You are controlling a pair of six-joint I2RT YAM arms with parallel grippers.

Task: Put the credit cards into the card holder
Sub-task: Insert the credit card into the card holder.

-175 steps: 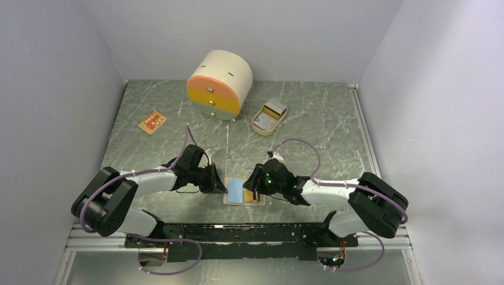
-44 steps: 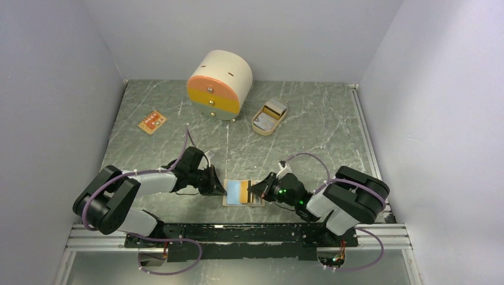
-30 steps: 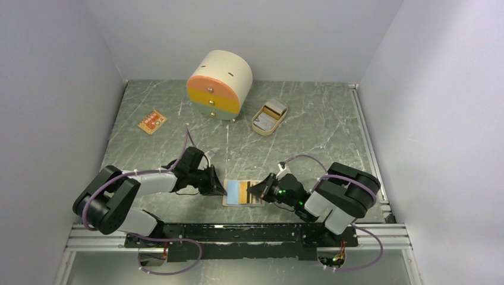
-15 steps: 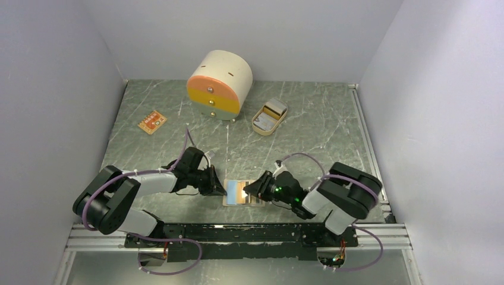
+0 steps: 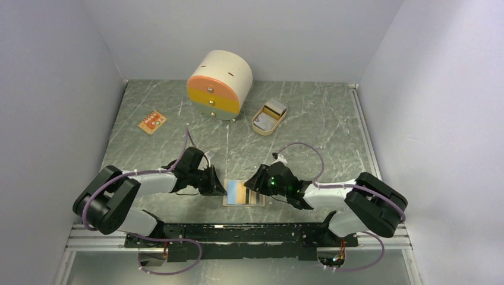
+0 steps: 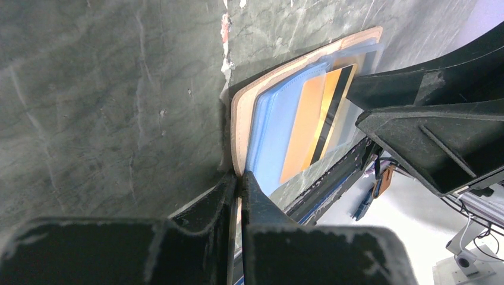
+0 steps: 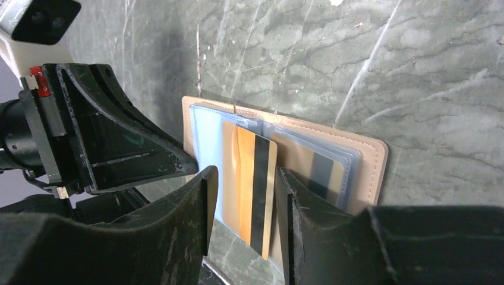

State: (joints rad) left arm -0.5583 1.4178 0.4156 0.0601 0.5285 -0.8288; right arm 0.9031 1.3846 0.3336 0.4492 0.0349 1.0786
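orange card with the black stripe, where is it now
The orange card lies on the open card holder, mid-frame in the right wrist view, between the right gripper's fingers.

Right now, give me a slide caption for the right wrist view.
Right gripper flanks an orange, black-striped card on the open card holder; left gripper clamps the holder's edge.

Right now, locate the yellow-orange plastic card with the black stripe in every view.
Top external: yellow-orange card, low centre.
Left wrist: card, upper right of centre.
Right wrist: card, at centre.
Shared landmark: the tan leather-like card holder under it.
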